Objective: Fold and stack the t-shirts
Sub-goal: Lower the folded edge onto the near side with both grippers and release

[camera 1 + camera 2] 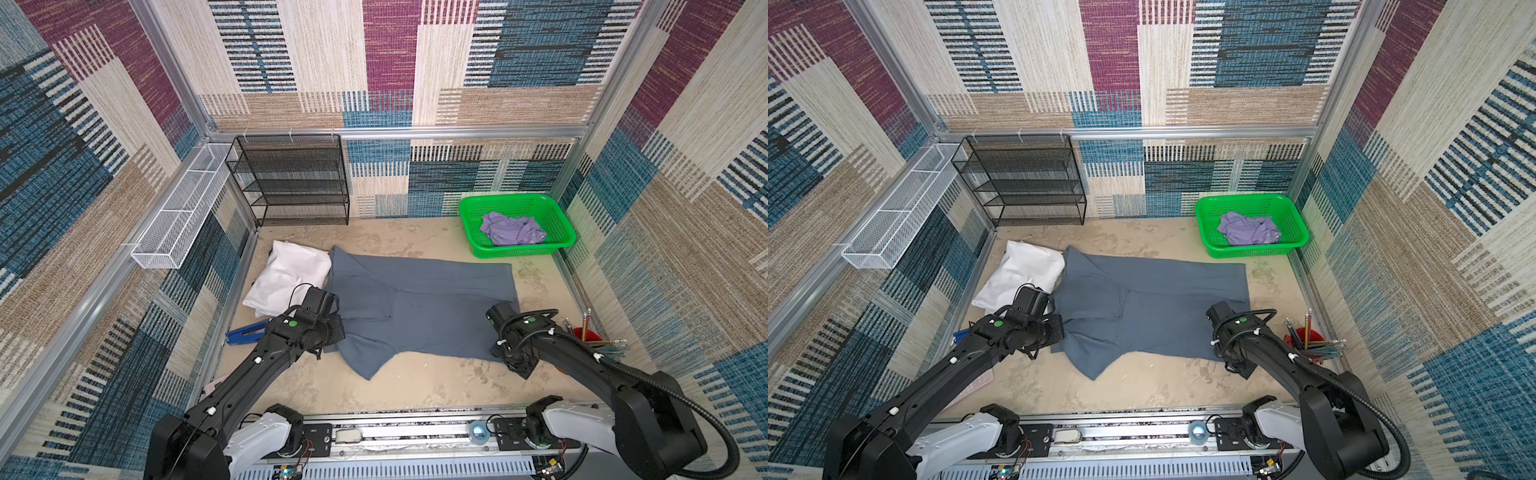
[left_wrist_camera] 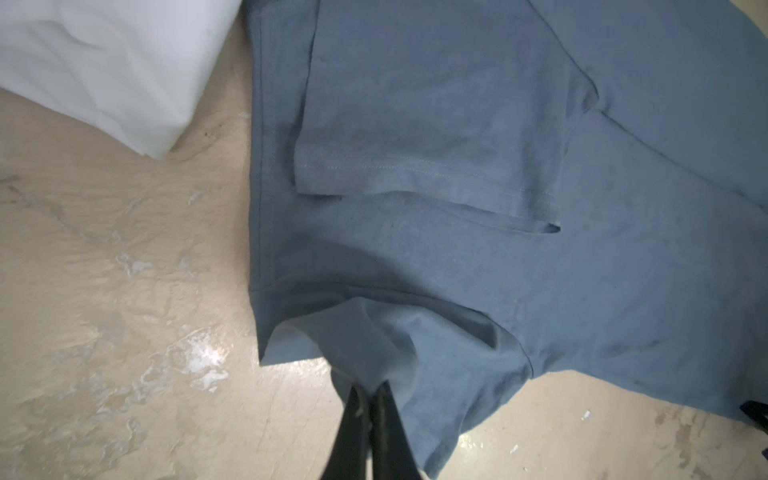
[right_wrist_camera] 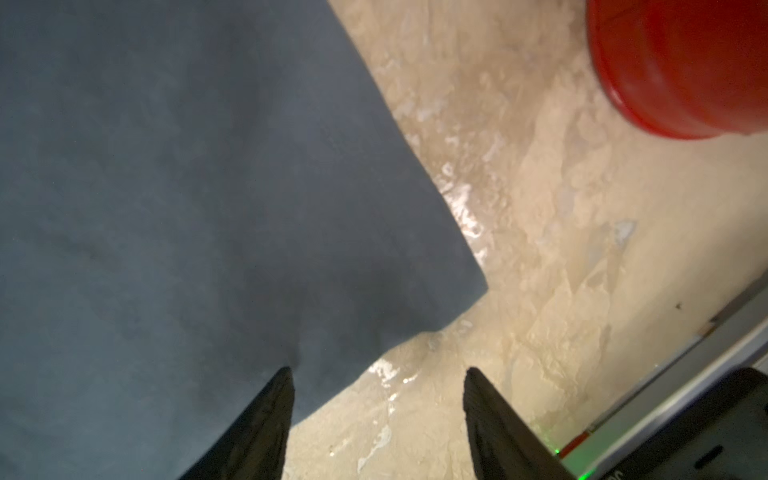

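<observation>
- Blue tee (image 1: 436, 299) lies spread on the table (image 1: 415, 386); purple tee (image 1: 511, 228) sits crumpled in the basket (image 1: 511, 198).
- Left gripper (image 2: 370, 395): fingers together, pinching a bunched edge of the blue tee.
- Right gripper (image 3: 378, 370): fingers apart, one over the blue tee's edge, one over bare table.

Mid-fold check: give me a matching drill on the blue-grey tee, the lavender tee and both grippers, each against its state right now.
Things:
1. large slate blue-grey cloth t-shirt
2. small lavender cloth t-shirt
3. left gripper
4. right gripper

States:
A. jaws apart at a shirt corner
B. spread on the beige table
C. crumpled in the green plastic mesh basket
D. shut, pinching shirt cloth

Pairs: 1-B, 2-C, 3-D, 4-A
</observation>
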Robot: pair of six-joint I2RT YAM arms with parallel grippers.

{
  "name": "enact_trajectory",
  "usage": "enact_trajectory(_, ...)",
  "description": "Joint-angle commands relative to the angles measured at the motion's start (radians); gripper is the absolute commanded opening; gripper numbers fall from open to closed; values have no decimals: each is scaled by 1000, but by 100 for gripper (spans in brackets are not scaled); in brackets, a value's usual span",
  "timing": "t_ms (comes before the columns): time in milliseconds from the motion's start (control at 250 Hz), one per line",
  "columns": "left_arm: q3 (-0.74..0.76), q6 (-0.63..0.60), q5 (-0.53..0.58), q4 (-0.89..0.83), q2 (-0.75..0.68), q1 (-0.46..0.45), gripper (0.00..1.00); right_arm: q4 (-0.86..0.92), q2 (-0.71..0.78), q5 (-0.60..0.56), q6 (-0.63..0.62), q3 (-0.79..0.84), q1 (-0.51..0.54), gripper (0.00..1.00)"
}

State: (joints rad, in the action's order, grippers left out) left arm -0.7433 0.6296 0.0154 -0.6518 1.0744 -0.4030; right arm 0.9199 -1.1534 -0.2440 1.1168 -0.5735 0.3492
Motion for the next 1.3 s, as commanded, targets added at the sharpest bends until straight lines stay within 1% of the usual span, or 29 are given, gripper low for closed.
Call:
enact_trajectory(0,18,-59,-33,35,-20,4,0,-55,39,7,62,29,-53,61)
enact_trajectory(84,32,-54,-54,41,-36,3,0,-64,53,-12,57,34,-105,57)
enact_trajectory(184,51,-53,-69,56,-46,3,0,-111,53,15,28,53,-161,54)
enact_trajectory(280,57,-51,-75,62,-51,4,0,-125,26,7,22,54,-174,53)
enact_trajectory(360,55,-46,-87,62,-50,3,0,-143,10,11,16,50,-180,46)
enact_trajectory(520,54,-42,-100,66,-45,4,0,-169,1,41,-3,47,-183,28)
enact_trajectory(584,52,-42,-103,66,-41,3,0,-169,3,50,-8,40,-184,16)
enact_trajectory(656,47,-35,-102,58,-40,5,0,-149,21,48,-14,23,-184,0)
enact_trajectory(788,36,-8,-67,14,-75,6,0,-93,108,39,-7,-3,-185,0)
enact_trajectory(916,35,31,13,-42,-153,7,0,-68,211,80,1,7,-197,0)
enact_trajectory(1000,33,47,37,-75,-197,7,0,-51,270,100,-6,5,-206,0)
enact_trajectory(1084,36,69,51,-108,-232,8,0,-27,296,110,-22,-25,-216,0)
enact_trajectory(1192,35,86,77,-153,-285,8,0,19,321,90,-42,-89,-220,0)
enact_trajectory(1300,17,82,96,-173,-314,7,0,18,315,95,-96,-123,-250,0)
